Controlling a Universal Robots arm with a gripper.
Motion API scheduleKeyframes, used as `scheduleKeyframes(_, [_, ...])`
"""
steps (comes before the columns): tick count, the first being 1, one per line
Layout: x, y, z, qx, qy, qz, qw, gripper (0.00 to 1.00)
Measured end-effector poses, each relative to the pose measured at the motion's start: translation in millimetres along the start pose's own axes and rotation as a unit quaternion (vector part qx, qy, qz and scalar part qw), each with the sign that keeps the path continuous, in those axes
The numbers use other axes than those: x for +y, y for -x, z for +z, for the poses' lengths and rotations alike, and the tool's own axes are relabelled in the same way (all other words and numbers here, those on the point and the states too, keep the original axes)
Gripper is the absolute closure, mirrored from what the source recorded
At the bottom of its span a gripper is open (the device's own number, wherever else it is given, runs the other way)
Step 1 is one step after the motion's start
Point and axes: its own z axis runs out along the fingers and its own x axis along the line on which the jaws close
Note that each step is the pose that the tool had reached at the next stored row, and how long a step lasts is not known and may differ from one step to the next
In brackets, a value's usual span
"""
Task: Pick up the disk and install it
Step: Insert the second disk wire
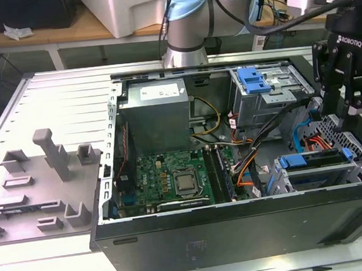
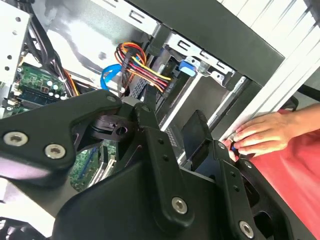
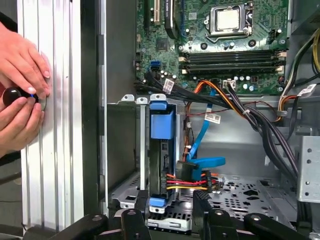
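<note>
Exterior view: the open computer case [image 1: 240,232] lay on the slatted table [image 1: 57,95]. The gripper [image 1: 344,112] hung over the case's edge at the exterior view's right. A grey moulded tray [image 1: 40,192] lay beside the case at the exterior view's left.

First wrist view: this view looked straight down into the drive cage [image 3: 125,190] and added what the exterior view lacked, namely two hands [image 3: 20,70] outside the case wall, pinching a small dark knob [image 3: 12,95] against the table slats. The motherboard [image 3: 225,45] lay past the cage.

Second wrist view: one hand [image 2: 260,135] rested at the case's outer edge, beside red cloth [image 2: 295,170].

Gripper: in both wrist views its fingers [image 3: 202,205] stood well apart, with nothing between them and no contact visible.

Disk: the disk [image 3: 161,150] stood on edge in the drive cage, its blue frame uppermost, with red, yellow and blue cables [image 3: 195,175] gathered at its end. Seen from the first wrist view, it lay below the gripper [image 3: 167,207], in line with the gap between the fingers. In the exterior view the disk [image 1: 307,160] sat in the cage, near the gripper but apart from it.
</note>
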Motion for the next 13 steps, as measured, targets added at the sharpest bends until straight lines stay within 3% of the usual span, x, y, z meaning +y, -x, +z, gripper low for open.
scheduleKeyframes(3, [-0.3, 7.8, -2.1, 0.0048, 0.0001, 0.0, 1.0, 0.52])
scheduleKeyframes(5, [-0.5, 15.2, -4.0, 0.0109, 0.0003, 0.0, 0.9999, 0.52])
scheduleKeyframes(7, [0.0, 18.2, -4.9, 0.0175, 0.0005, -0.001, 0.9998, 0.52])
scheduleKeyframes(10, [1.6, 19.7, -5.3, 0.0245, 0.0006, -0.001, 0.9997, 0.52])
scheduleKeyframes(13, [3.9, 21.9, -5.9, 0.0268, 0.0008, -0.001, 0.9996, 0.52])
